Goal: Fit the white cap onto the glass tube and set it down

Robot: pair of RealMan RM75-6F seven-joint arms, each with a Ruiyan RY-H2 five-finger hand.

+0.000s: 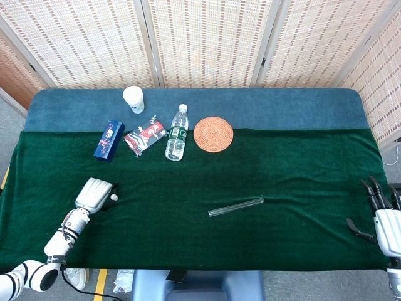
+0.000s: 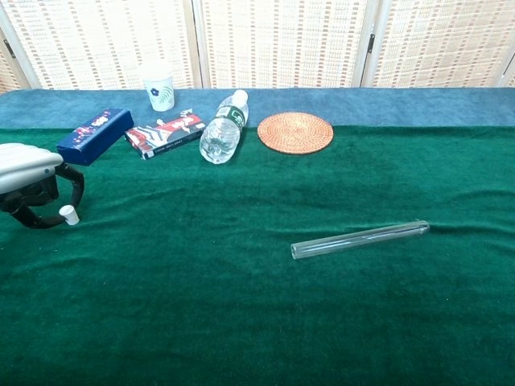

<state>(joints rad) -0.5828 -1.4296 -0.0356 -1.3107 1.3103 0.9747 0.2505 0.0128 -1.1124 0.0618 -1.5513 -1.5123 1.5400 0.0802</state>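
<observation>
- Table (image 1: pixel 301 157): covered in green cloth, with a blue strip along the far edge; it carries everything listed below.
- Left robot hand (image 2: pixel 28 173): low over the table's left side, fingers curled downward around the white cap. Whether the fingertips actually pinch the cap cannot be told from either view.
- Right robot hand (image 1: pixel 383 210): at the table's right edge, fingers spread, holding nothing; it lies outside the chest view.
- Water bottle (image 2: pixel 222 129), on its side near the far strip, with a woven coaster (image 2: pixel 295 133) just beside it; a blue box (image 2: pixel 95 136), a red packet (image 2: pixel 165 134) and a paper cup (image 2: pixel 159 91) stand further left. None serves the task.
- Glass tube (image 2: pixel 360 239): lying flat right of centre, well apart from both hands, untouched.
- White cap (image 2: pixel 69 215): resting on the cloth at the left fingertips.
- Step in hand, as judged: securing the cap. The next move calls for a firm pinch and lift, while the right hand must travel inward to pick up the tube so that cap and open end can be aligned.
</observation>
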